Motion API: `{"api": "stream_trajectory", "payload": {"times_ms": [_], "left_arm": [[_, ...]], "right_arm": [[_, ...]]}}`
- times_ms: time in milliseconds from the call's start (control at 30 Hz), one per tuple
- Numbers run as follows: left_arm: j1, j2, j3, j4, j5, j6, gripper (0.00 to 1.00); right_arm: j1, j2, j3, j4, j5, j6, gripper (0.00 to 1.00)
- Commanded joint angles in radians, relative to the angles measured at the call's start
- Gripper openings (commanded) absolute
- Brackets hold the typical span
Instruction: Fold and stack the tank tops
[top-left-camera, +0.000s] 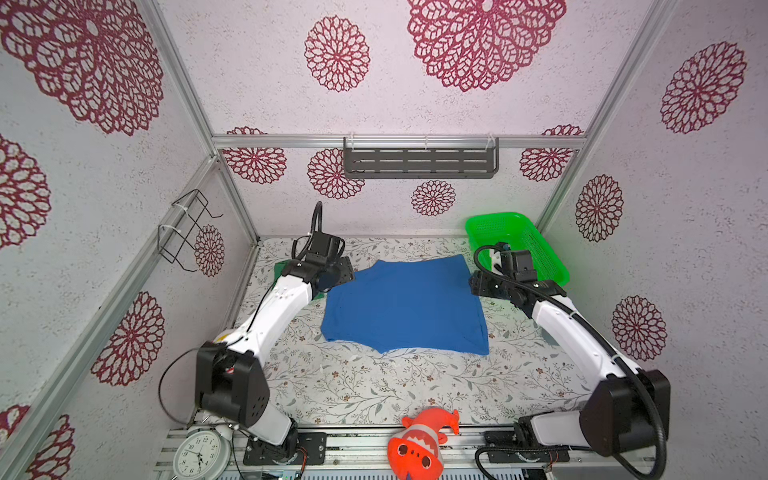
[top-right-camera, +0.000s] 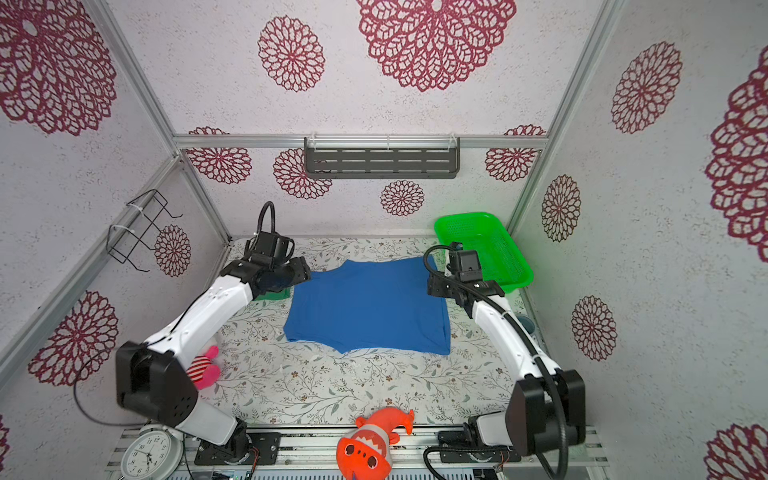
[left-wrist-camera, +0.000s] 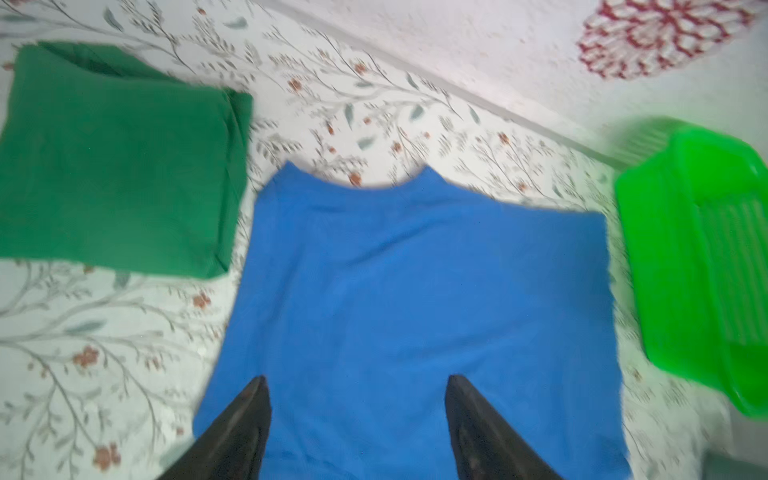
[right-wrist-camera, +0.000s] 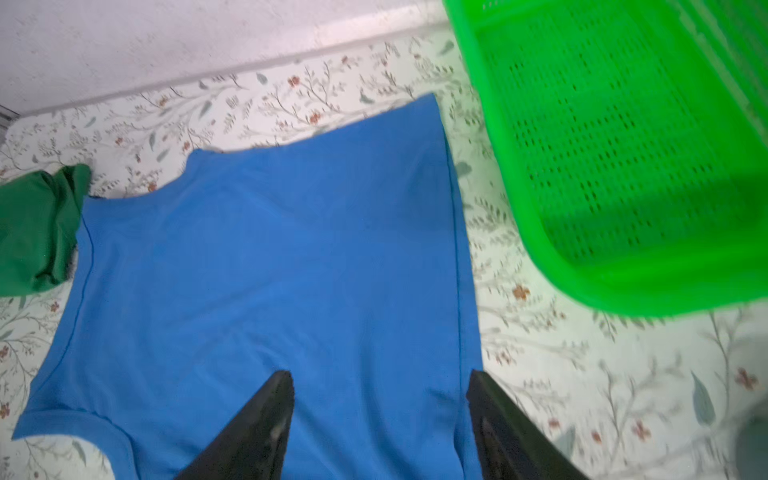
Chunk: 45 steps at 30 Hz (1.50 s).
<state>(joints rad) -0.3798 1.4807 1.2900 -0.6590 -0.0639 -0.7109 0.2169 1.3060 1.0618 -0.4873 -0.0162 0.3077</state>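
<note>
The royal blue tank top (top-left-camera: 405, 307) lies flat and spread out in the middle of the floral table, seen in both top views (top-right-camera: 368, 307). The dark green tank top (left-wrist-camera: 116, 166) sits folded beside its far left corner; in a top view the left arm mostly hides the dark green tank top (top-right-camera: 272, 294). My left gripper (left-wrist-camera: 357, 378) hovers open over the blue cloth's left far edge (top-left-camera: 347, 272), with nothing between its fingers. Open as well, my right gripper (right-wrist-camera: 380, 374) hovers well above the blue top's right hem (top-left-camera: 476, 284) without holding it.
A bright green mesh basket (top-left-camera: 519, 245) stands at the back right corner, close to the right wrist. An orange plush fish (top-left-camera: 419, 440) and a clock (top-left-camera: 199, 455) lie at the front rail. A pink striped toy (top-right-camera: 203, 368) rests under the left arm.
</note>
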Motion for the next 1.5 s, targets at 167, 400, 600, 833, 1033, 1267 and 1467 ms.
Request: {"api": "stream_trajectory", "payload": {"times_ms": [167,400,600,833,1033,1267,1467], "left_arm": [[-0.248,-0.144,-0.385,0.149,0.313,-0.535,0.58],[-0.344,-0.018,-0.374,0.109,0.240,-0.600,0.52],[-0.360,0.128,-0.320,0.049,0.170,-0.499,0.50],[-0.360,0.188,-0.285,0.044,0.110,-0.481,0.49],[-0.361,0.252,-0.266,0.083,0.118,-0.479,0.49],[-0.360,0.315,-0.245,0.093,0.122,-0.471,0.48],[-0.360,0.331,-0.241,0.102,0.132,-0.471,0.42]], "right_arm": [[-0.002,-0.131,-0.192,-0.298,0.051,0.076,0.68],[-0.001,-0.129,-0.215,-0.281,0.061,0.084,0.68],[-0.002,-0.137,-0.268,-0.245,0.058,0.102,0.68],[-0.002,-0.130,-0.281,-0.227,0.082,0.093,0.68],[-0.002,-0.116,-0.285,-0.218,0.087,0.080,0.68],[-0.002,-0.116,-0.320,-0.190,0.091,0.091,0.68],[-0.003,-0.092,-0.348,-0.139,0.074,0.109,0.67]]}}
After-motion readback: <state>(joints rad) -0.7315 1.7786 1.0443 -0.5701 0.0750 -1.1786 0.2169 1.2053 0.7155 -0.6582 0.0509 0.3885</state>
